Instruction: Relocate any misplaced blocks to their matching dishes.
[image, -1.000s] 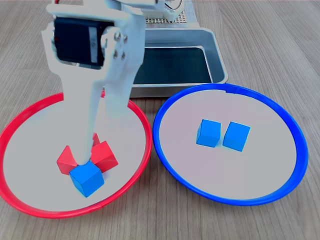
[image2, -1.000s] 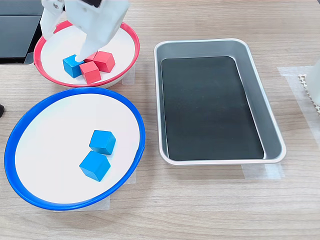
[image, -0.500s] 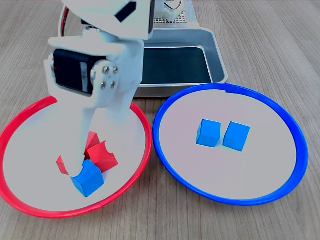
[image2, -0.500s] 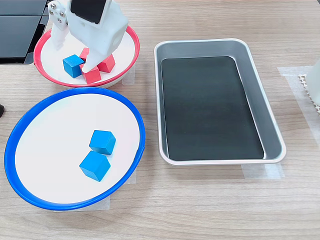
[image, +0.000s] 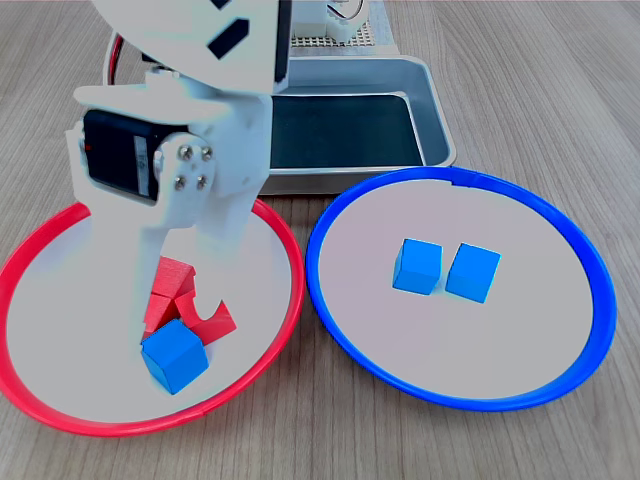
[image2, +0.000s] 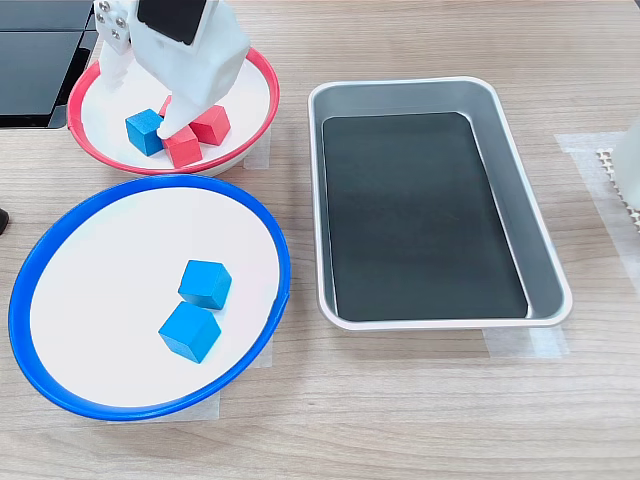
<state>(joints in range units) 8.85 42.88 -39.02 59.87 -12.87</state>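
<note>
A rectangular grey metal tray (image2: 520, 215) with a dark bottom sits on the pale wood-grain worktop (image2: 420, 410), and a black flat object (image2: 35, 60) lies at the second exterior view's upper left edge.

I see a matt wood-grain table top (image2: 420, 420) under a smooth grey rectangular metal tray (image2: 545, 260). The white arm housing (image: 215, 130) looks like matt plastic.

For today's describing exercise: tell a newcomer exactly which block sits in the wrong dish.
Find the red-rimmed dish. Near its front in the first exterior view, under the claw, lies a blue cube beside red cubes. It is the only blue block there.
</note>
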